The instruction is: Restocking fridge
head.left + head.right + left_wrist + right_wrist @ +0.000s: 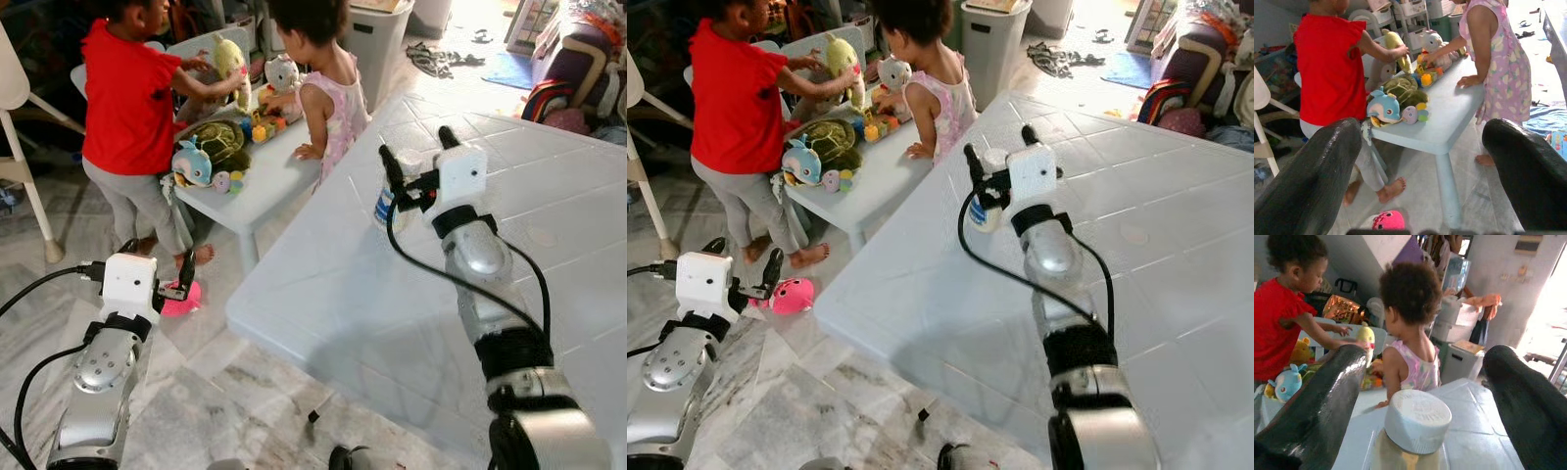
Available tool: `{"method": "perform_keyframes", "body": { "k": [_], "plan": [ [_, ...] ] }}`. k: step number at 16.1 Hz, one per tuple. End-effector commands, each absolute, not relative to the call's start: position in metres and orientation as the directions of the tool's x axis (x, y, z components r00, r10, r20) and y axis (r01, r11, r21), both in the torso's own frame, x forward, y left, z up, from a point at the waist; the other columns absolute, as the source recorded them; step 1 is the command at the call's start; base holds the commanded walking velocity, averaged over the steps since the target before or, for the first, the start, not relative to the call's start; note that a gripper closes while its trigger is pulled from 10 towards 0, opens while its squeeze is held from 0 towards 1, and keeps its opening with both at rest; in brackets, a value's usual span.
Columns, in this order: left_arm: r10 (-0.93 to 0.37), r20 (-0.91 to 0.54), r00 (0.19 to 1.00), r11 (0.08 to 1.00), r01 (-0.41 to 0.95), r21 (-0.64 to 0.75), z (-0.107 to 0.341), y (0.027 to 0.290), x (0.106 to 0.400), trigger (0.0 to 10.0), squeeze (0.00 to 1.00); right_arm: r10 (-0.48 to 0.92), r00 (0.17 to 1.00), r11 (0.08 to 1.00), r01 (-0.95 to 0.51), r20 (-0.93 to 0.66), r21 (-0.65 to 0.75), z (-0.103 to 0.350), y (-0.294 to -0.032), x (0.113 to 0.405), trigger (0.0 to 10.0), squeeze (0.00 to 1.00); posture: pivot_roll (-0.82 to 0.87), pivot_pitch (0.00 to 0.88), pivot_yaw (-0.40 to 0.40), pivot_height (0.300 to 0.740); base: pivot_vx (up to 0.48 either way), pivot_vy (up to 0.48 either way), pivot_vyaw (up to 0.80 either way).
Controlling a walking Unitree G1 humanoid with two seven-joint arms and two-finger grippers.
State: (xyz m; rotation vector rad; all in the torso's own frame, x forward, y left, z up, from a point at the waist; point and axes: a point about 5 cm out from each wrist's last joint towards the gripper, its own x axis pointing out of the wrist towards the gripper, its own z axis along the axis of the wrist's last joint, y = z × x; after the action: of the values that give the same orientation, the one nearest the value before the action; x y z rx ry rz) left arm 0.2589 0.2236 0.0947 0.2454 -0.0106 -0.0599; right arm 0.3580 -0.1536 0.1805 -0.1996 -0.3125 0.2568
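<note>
A small bottle (1418, 423) with a white cap and a blue label (384, 207) stands near the far left edge of the big white tiled table (549, 196). My right gripper (413, 139) reaches over the table, open. Its two black fingers (1327, 396) stand either side of the bottle and do not touch it; the cap sits between them in the right wrist view. My left gripper (157, 253) is held high over the marble floor, open with nothing in it.
Two small children (127, 108) stand at a low pale-blue table (265, 181) strewn with plush toys, just left of the big table. A pink toy (181, 299) lies on the floor below my left gripper. A white bin (377, 39) and a white chair (20, 117) stand further off.
</note>
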Motion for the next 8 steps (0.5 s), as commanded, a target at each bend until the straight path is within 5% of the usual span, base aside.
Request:
{"method": "perform_keyframes", "body": {
  "k": [1,8],
  "plan": [
    [-0.067,-0.007,0.998,0.965,0.066,0.252,0.096,0.225,0.257,10.0,0.0,0.272,0.929,0.953,-0.224,0.253,-0.202,0.182,-0.156,0.364,10.0,0.0,0.14,0.089,0.003,0.74,0.0,0.0,0.0],
    [-0.069,-0.014,0.997,0.967,0.071,0.246,0.097,0.23,0.259,10.0,0.0,0.272,0.955,0.95,-0.247,0.121,-0.189,0.168,-0.162,0.379,10.0,0.0,0.13,0.071,0.014,0.74,0.0,0.0,0.0]
  ]
}}
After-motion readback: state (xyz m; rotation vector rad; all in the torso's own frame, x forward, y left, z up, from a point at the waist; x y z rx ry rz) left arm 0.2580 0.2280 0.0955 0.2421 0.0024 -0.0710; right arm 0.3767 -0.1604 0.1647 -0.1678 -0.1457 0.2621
